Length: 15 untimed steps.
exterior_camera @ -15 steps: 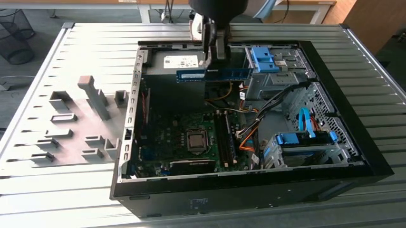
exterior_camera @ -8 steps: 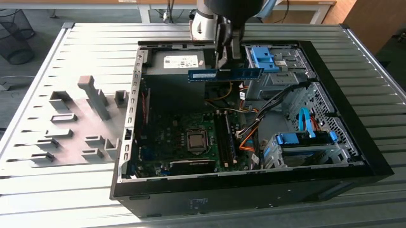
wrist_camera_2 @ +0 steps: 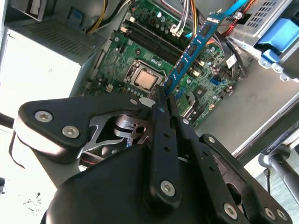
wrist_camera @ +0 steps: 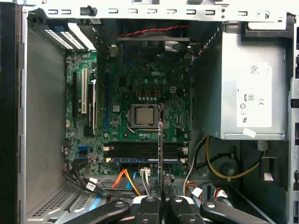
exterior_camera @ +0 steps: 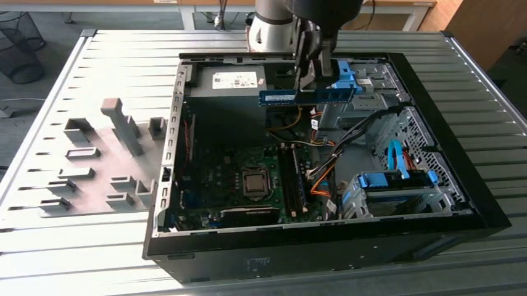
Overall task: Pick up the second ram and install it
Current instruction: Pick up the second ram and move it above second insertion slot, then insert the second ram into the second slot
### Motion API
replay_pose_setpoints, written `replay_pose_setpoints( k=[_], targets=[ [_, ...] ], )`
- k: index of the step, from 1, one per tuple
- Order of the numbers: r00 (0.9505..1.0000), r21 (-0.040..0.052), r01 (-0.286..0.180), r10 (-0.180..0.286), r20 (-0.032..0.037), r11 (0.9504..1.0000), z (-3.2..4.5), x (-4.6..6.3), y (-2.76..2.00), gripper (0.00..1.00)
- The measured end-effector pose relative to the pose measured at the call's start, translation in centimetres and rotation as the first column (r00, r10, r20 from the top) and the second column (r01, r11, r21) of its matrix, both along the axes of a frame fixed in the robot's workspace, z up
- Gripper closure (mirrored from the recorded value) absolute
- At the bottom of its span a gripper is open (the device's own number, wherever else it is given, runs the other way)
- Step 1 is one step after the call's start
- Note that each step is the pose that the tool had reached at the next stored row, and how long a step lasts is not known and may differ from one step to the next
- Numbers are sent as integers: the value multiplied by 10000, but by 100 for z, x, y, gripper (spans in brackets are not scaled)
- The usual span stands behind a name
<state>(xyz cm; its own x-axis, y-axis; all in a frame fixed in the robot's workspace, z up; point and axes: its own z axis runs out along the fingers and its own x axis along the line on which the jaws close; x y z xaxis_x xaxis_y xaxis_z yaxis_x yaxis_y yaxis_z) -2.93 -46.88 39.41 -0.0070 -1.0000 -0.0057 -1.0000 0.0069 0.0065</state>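
Jaws downward, tight on second ram [exterior_camera: 281, 97]

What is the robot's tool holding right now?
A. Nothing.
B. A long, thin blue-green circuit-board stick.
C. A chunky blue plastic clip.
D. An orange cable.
B: the tool is shut on the long, thin blue-green circuit-board stick, held above the open black computer case.

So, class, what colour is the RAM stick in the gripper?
The RAM stick is blue with black chips; the second wrist view shows it best.
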Motion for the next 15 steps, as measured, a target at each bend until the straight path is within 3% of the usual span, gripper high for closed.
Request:
replay_pose_setpoints(
  k=[15],
  targets=[
    [9998, -1, 198, -198, 0, 9998, 0, 32, 0, 86]
  ],
)
